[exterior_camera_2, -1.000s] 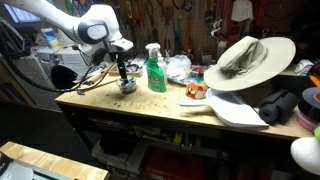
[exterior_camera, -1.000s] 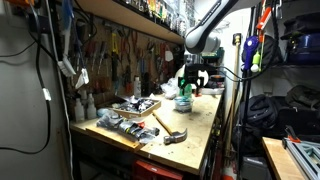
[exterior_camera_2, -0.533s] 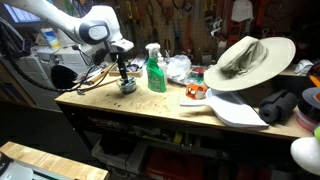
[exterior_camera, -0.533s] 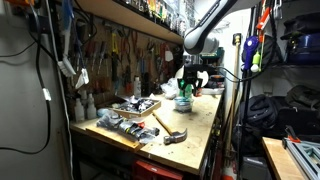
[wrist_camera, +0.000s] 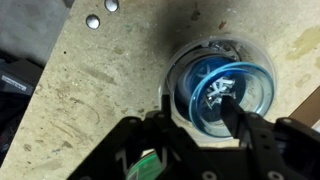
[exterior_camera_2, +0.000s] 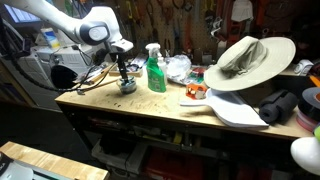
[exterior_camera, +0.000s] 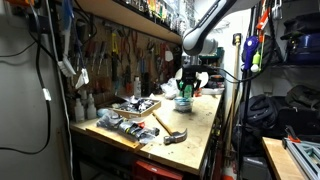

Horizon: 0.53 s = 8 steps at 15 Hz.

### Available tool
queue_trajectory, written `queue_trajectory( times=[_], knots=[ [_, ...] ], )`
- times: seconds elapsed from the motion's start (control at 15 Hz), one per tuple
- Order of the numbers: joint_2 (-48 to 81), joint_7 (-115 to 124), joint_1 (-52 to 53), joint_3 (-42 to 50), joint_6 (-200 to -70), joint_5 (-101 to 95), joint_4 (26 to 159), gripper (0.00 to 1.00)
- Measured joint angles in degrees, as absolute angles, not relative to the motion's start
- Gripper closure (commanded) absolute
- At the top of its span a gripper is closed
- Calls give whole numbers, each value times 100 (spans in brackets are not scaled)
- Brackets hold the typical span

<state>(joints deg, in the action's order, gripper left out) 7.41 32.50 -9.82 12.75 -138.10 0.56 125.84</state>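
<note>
Hand (wrist_camera: 197, 100) enters the wrist view from 6 o'clock, set low over the round blue container (wrist_camera: 245, 75). Fingers (wrist_camera: 166, 108) stand at a middling gap. One is at the container's 9 o'clock rim and the other is over its middle, so the near half of the rim lies between them. Cannot tell whether they press on the wall or only straddle it.

Container stands upright on the worktop (wrist_camera: 90, 90): clear outer wall, blue ring inside, pale glinting bits at the centre. Two small metal discs (wrist_camera: 93, 20) sit in the worktop surface at 11 o'clock from the container, well apart from it.

Both exterior views show the hand (exterior_camera_2: 124, 74) pointing straight down, with the container (exterior_camera_2: 128, 87) directly beneath it near the end of the worktop (exterior_camera_2: 150, 105).

- Green spray bottle (exterior_camera_2: 156, 72): upright, near the container at 3 o'clock, not touching.
- Wide-brimmed hat (exterior_camera_2: 250, 55): further out at 3 o'clock, tilted, above a white dustpan.

In an exterior view, the hand (exterior_camera: 186, 90) and container (exterior_camera: 184, 103) are at the far part of the worktop. A tray of small parts (exterior_camera: 135, 106) lies at 8 o'clock from them. A hammer (exterior_camera: 165, 126) lies flat at 6 o'clock, well apart.
</note>
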Motion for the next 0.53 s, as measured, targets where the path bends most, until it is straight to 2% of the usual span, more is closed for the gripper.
queue_trajectory(
  times=[0.07,0.27,0.4,0.53],
  knots=[
    [749,3253,-978,1275,-13826,56,12584,62],
    [766,3259,-968,1274,-13862,56,12584,64],
    [783,3262,-966,1273,-13898,56,12584,56],
    [805,3262,-963,1273,-13928,56,12584,60]
  ],
)
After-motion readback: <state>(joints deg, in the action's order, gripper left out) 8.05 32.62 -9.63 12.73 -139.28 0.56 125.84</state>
